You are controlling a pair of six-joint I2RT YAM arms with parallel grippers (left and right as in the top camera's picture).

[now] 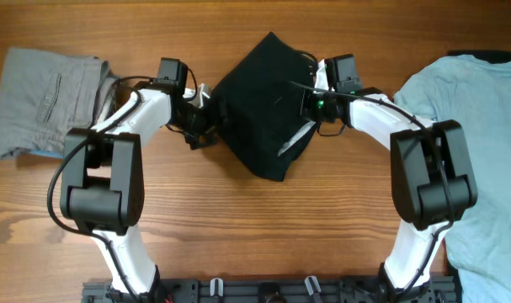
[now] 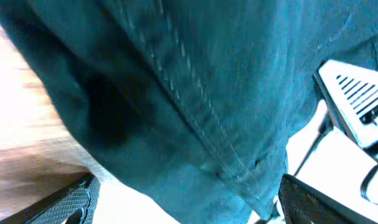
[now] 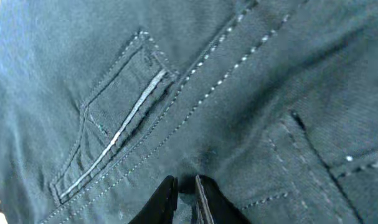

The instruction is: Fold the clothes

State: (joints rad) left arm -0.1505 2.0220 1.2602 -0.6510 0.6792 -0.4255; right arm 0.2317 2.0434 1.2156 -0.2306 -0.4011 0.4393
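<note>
A black denim garment [image 1: 259, 105] with pale stitched seams lies bunched on the brown wooden table [image 1: 263, 240], at the far middle between the two arms. Its outline is a rough diamond. The long axis runs from the table's far edge towards the robot's base, with a pointed corner at the far end and a rounder end nearer the base. The left fingers [image 2: 73, 200] stand wide apart at the garment's left edge, with a hemmed fold of cloth hanging across the gap between them. The right fingers [image 3: 167, 198] sit at its right side beside a stitched pocket. They are drawn almost together, seemingly pinching a thin ridge of cloth, though the close view leaves that slightly uncertain. Folded grey trousers [image 1: 40, 101] lie at the far left of the table, and a pale blue shirt [image 1: 478, 126] is spread at the right; both are well apart from the black garment.
</note>
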